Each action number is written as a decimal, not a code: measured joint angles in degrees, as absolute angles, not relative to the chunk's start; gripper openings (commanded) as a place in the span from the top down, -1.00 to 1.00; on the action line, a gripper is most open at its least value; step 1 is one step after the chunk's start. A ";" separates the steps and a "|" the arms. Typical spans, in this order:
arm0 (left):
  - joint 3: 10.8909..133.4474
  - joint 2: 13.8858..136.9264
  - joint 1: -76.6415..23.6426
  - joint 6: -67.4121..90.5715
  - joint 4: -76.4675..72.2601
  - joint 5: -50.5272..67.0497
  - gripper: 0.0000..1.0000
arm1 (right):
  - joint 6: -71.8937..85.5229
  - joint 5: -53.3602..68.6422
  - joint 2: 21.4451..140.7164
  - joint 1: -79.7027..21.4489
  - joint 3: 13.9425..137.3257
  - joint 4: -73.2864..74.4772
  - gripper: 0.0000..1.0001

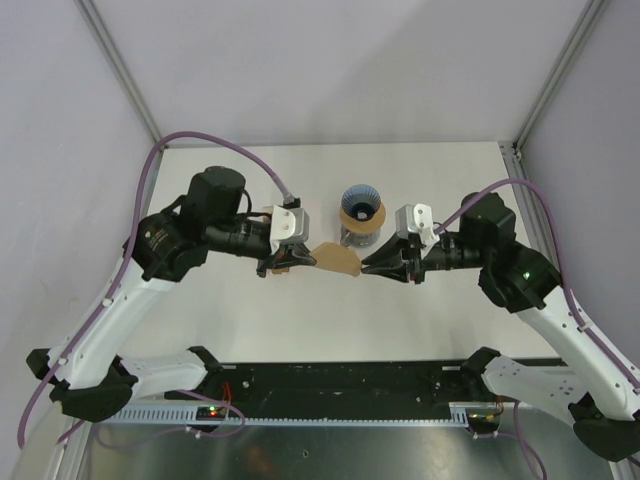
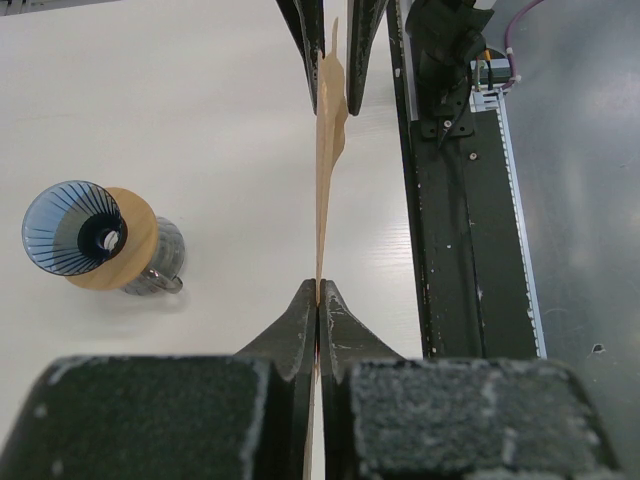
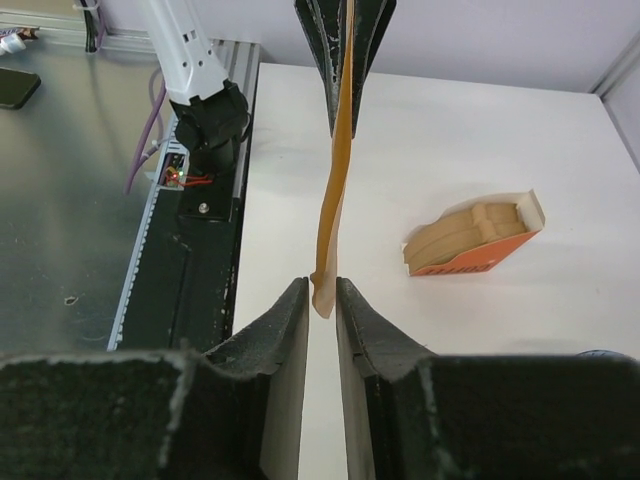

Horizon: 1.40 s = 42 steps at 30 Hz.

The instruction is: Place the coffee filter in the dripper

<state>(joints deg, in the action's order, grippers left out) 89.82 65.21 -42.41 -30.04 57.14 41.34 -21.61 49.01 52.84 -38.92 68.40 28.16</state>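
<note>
left claw [image 1: 290, 258] clamps the filter [image 1: 337, 261]; right claw [image 1: 368, 266] stands slightly apart around its other edge. the dripper [image 1: 358, 197] sits just behind; a filter box [image 3: 475, 240] lies aside.

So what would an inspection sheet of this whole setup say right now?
Surface: white table, no spills seen.
Job's things: coffee filter held between the two arms, just in front of the dripper; the dripper sits on a glass jug and has no filter in it.
Clutter: orange box of stacked filters lying on the table.
End effectors: left end effector shut on the filter; right end effector open, with a finger on either side of the filter's other end.
Cables: purple cables loop along both arms, clear of the filter.
Surroundings: grey walls, metal frame posts.
</note>
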 measured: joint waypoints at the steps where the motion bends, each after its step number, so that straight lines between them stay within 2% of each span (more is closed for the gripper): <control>1: 89.82 65.21 -42.41 -30.04 57.14 41.34 0.99 | -21.58 48.95 52.97 -38.96 68.40 28.16 0.60; 24: 90.45 65.21 -42.41 -30.04 57.14 42.24 1.00 | -20.93 46.72 53.15 -38.92 68.40 27.94 0.71; 42: 90.45 65.21 -42.54 -30.04 57.19 43.27 1.00 | -20.60 46.35 53.19 -38.89 68.71 27.49 0.70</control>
